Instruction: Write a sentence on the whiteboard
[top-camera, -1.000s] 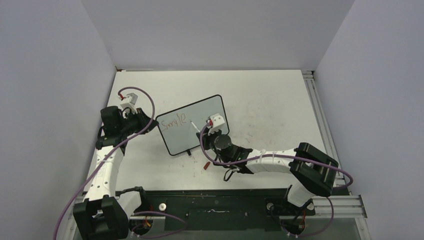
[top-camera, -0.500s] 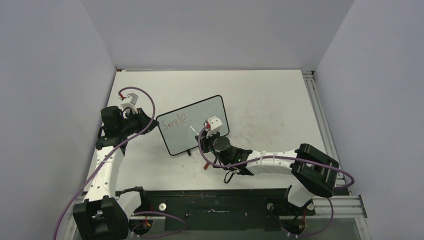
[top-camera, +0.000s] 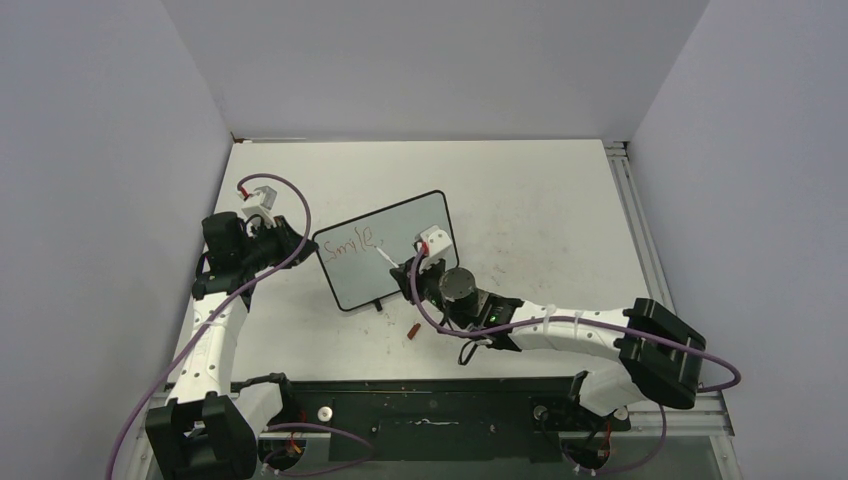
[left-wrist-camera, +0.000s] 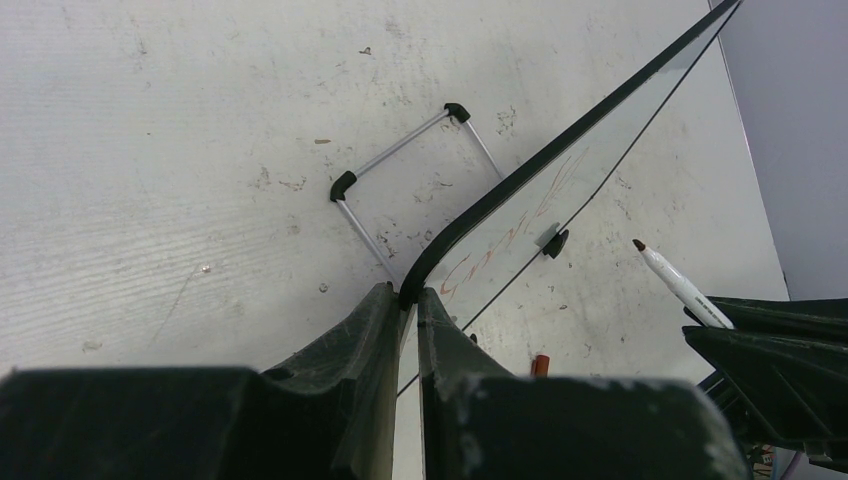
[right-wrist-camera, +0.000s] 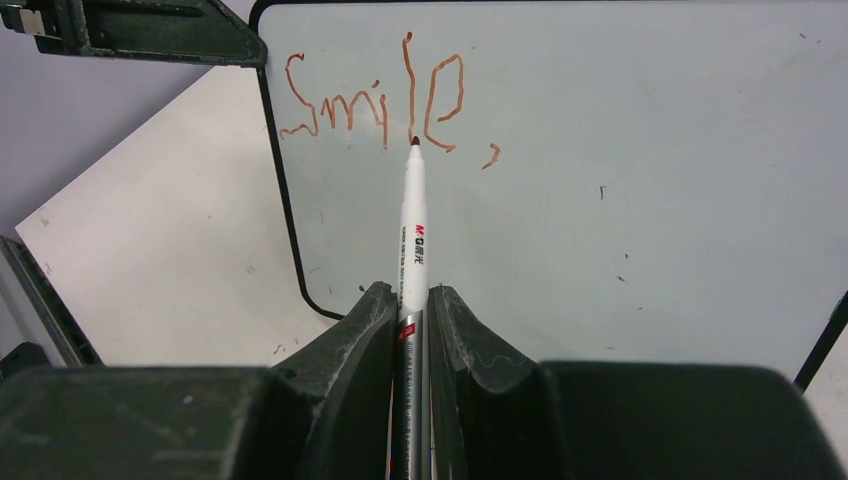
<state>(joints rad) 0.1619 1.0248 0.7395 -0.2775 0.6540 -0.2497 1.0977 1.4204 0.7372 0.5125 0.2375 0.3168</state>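
Note:
The whiteboard (top-camera: 400, 225) stands tilted on the table, black-framed. My left gripper (top-camera: 300, 243) is shut on its left corner, and the frame (left-wrist-camera: 560, 150) runs out from between the left gripper's (left-wrist-camera: 411, 296) fingers. The sentence (right-wrist-camera: 380, 100) reads "Smile," in red on the upper left of the board (right-wrist-camera: 620, 180), and it shows small from above as well (top-camera: 352, 243). My right gripper (right-wrist-camera: 411, 295) is shut on a white marker (right-wrist-camera: 412, 230). The marker's red tip points at the foot of the "l". Whether it touches I cannot tell.
A red marker cap (top-camera: 413, 331) lies on the table in front of the board, near my right wrist. A wire stand (left-wrist-camera: 410, 150) props the board from behind. Grey walls close the left, back and right. A metal rail (top-camera: 630, 200) runs along the table's right edge.
The right gripper moved slightly up and sideways with the marker. The right arm's elbow swung out to the right. The left arm has not moved.

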